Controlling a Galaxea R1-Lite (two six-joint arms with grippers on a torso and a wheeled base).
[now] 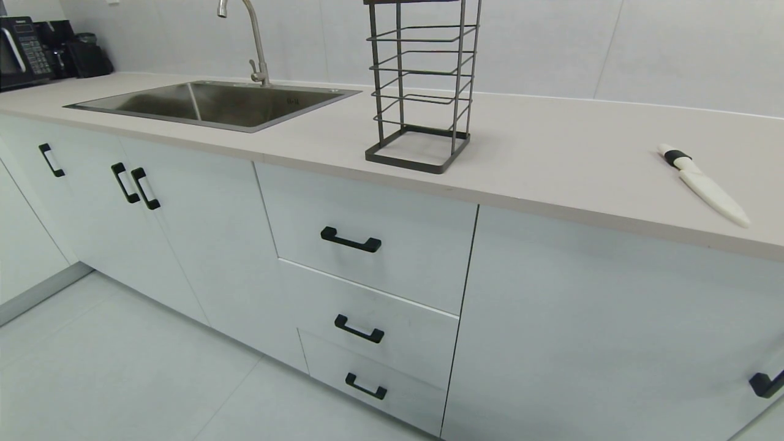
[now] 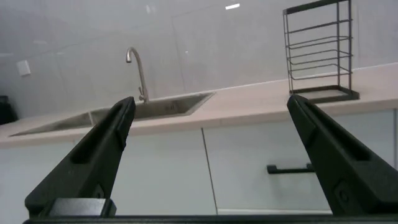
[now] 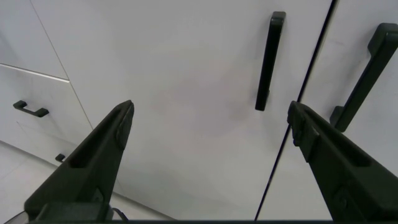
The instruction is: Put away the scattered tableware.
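Observation:
A white knife [image 1: 704, 184] with a black band near its handle end lies flat on the pale countertop [image 1: 551, 153] at the far right. A dark wire rack [image 1: 422, 86] stands upright and empty in the middle of the counter, and shows again as the rack [image 2: 320, 53]. My left gripper [image 2: 208, 109] is open, held up in front of the counter, nothing between its fingers. My right gripper [image 3: 208, 118] is open too, facing a white cabinet door with a black handle [image 3: 270, 62].
A steel sink [image 1: 214, 104] with a tall tap [image 1: 254, 40] sits in the counter at left. Black appliances [image 1: 37, 52] stand at the far left corner. Below are white doors and three drawers with black handles [image 1: 350, 240]. Grey floor lies in front.

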